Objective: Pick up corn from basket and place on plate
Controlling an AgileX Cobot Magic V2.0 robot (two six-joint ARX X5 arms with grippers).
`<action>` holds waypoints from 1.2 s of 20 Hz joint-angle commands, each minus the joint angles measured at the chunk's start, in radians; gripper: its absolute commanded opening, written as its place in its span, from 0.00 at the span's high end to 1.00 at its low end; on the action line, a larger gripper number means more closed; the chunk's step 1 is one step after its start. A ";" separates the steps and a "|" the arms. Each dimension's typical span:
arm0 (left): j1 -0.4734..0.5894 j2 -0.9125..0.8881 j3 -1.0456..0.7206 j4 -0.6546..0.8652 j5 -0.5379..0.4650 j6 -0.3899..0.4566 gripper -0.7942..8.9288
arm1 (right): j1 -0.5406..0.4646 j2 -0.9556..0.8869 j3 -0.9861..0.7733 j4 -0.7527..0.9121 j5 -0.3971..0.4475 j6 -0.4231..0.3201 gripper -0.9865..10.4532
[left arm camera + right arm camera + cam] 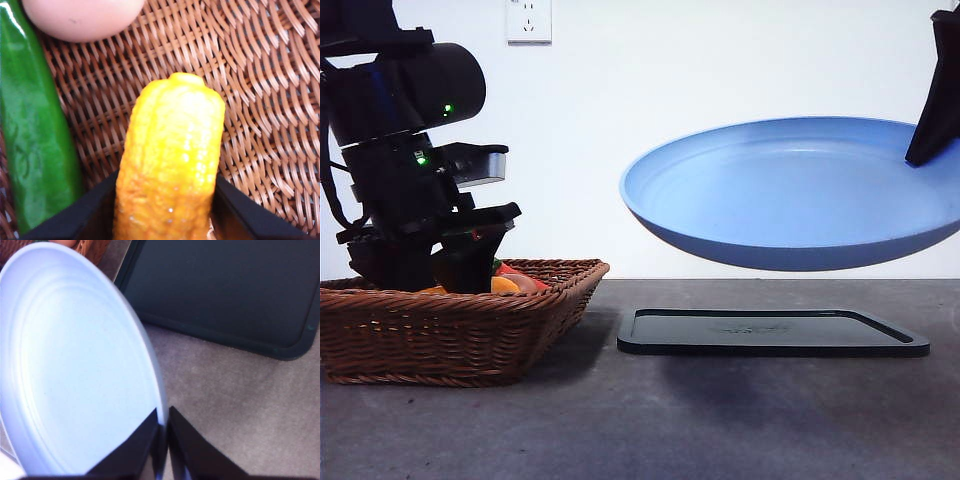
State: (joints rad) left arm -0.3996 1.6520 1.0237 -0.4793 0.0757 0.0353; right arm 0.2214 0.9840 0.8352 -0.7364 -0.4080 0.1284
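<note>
Left gripper point(167, 220) down in basket point(450, 335), jaws clenched on corn point(170, 165); corn lies on wicker beside green vegetable point(35, 140). Right gripper point(162, 440) pinches rim of plate point(790, 190), plate held tilted in air above black tray point(770, 335) on tabletop point(640, 420).

Left tool point(167, 220) lowered into the basket point(450, 330), jaws closed on the corn point(170, 165), right tool point(162, 440) raised at upper right, jaws pinching the plate point(790, 195) rim

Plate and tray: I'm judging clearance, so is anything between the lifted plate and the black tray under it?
Nothing. In the front view the plate, held at its rim by the right gripper, hangs clear above the tray, with only open air between.
</note>
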 commanded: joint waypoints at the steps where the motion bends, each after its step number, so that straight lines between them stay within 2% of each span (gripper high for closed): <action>1: -0.006 0.012 0.018 -0.001 -0.002 -0.006 0.71 | 0.002 0.007 0.021 0.010 -0.006 0.004 0.91; 4: -0.007 -0.026 0.058 -0.027 0.013 -0.021 0.71 | 0.002 0.010 0.021 0.011 -0.005 0.019 0.91; 9: -0.017 -0.127 0.185 -0.046 0.173 -0.055 0.71 | 0.002 0.099 0.021 0.060 -0.011 0.065 0.91; 12: -0.052 -0.162 0.235 -0.036 0.306 -0.066 0.71 | 0.002 0.191 0.021 0.079 -0.022 0.079 0.91; 14: -0.095 -0.163 0.240 -0.014 0.377 -0.074 0.71 | 0.002 0.253 0.021 0.116 -0.093 0.106 0.91; 20: -0.264 -0.093 0.239 0.004 0.372 -0.035 0.71 | 0.002 0.329 0.022 0.221 -0.249 0.180 0.91; 24: -0.335 -0.013 0.239 0.006 0.361 -0.020 0.71 | 0.002 0.328 0.022 0.214 -0.259 0.179 0.91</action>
State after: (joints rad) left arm -0.7269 1.6253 1.2465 -0.4820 0.4397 -0.0025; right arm 0.2214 1.3014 0.8356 -0.5312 -0.6548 0.2943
